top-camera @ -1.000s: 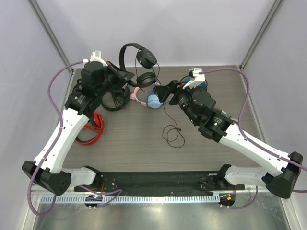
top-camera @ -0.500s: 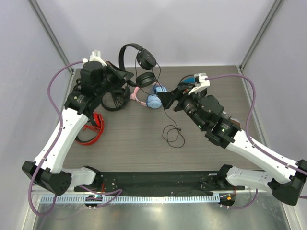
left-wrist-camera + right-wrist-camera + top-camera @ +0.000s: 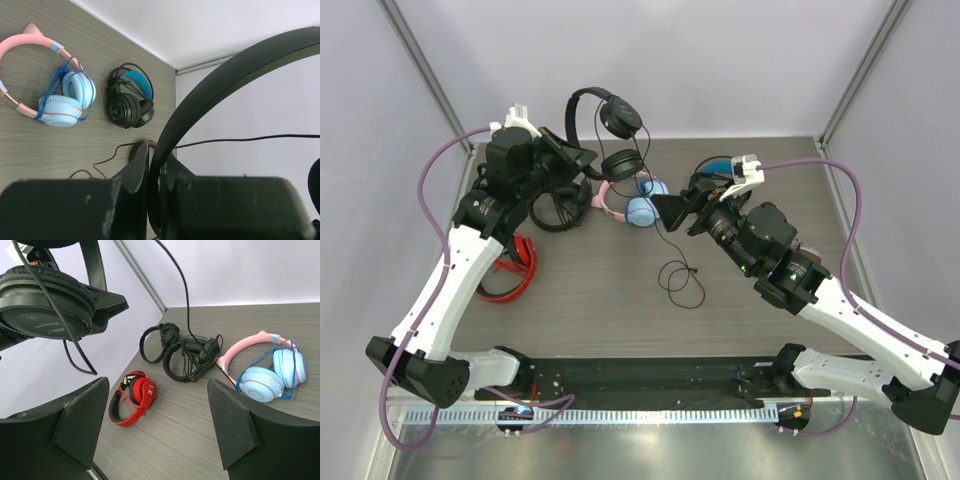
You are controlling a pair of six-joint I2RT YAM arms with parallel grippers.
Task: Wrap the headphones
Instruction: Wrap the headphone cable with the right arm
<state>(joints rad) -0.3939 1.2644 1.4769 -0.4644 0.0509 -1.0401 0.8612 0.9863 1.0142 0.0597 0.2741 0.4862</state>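
Headphones [image 3: 621,118] up in the air over the far tabletop [image 3: 600,300], headband clamped in the left gripper [image 3: 582,160], cable [image 3: 665,245] trailing down, right gripper [image 3: 670,208] wide apart, empty, just beside the cable.

Your left gripper [image 3: 156,162] is clamping the headphones [image 3: 225,75] by their thin black headband, with both dark fingers pressing together on the band at the bottom of the view. The band is arching up from the jaws toward the upper right, against the white wall. A thin black cable [image 3: 260,137] is stretching almost level from the band to the right edge. On the wood-grain table [image 3: 30,145], a pink-and-blue pair [image 3: 60,107] is lying flat at left, and a bulky black pair with blue lining [image 3: 129,102] is lying just beside it. More thin cable is trailing on the table near the left fingertip.
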